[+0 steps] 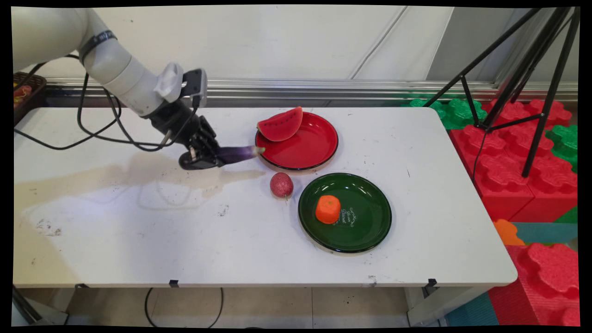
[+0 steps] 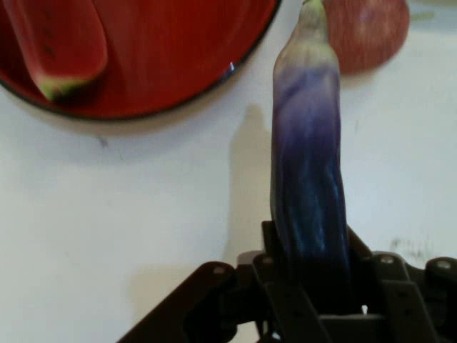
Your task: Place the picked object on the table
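White table [image 1: 138,240]; pale wall [image 1: 277,41]

you are looking at a white arm [image 1: 115,69] of rounded cylindrical links, one dark band ringing it near the upper joint. black cables [image 1: 92,125] are looping beneath it. a black two-finger gripper [image 1: 203,155] of jointed linkage is showing round silver pins in the hand view.

Eggplant's [image 2: 308,179] base hidden in tool [image 2: 314,314], red plate [image 2: 178,86] cut off, green plate's lettering [image 1: 350,217] perhaps illegible
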Tool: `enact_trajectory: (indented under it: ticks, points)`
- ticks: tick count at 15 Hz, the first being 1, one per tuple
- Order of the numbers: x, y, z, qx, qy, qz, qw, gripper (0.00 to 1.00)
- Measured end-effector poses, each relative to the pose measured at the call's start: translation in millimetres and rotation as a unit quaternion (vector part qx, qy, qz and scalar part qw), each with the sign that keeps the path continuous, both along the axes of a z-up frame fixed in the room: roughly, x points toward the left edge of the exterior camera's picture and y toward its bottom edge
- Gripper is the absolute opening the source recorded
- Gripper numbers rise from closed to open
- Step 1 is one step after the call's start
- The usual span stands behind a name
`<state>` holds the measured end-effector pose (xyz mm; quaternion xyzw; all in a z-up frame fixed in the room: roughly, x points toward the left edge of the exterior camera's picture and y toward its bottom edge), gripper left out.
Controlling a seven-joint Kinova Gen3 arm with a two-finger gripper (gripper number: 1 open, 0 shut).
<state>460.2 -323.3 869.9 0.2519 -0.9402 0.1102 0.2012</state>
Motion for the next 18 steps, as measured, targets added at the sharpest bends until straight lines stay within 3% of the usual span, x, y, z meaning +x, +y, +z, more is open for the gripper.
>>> enact_trajectory:
  ticks: [8,16,17,18]
  points:
    - [7.5,-1.3,-36.5,0.027,-0.026,-0.001,0.9993,0.0]
    - [2.8,-10.5,-69.8,0.048,-0.034,0.007,0.9983,0.0]
    - [2.5,-11.2,-71.6,0.049,-0.034,0.007,0.9982,1.0]
    - [2.2,-11.9,-73.6,0.05,-0.033,0.007,0.9982,1.0]
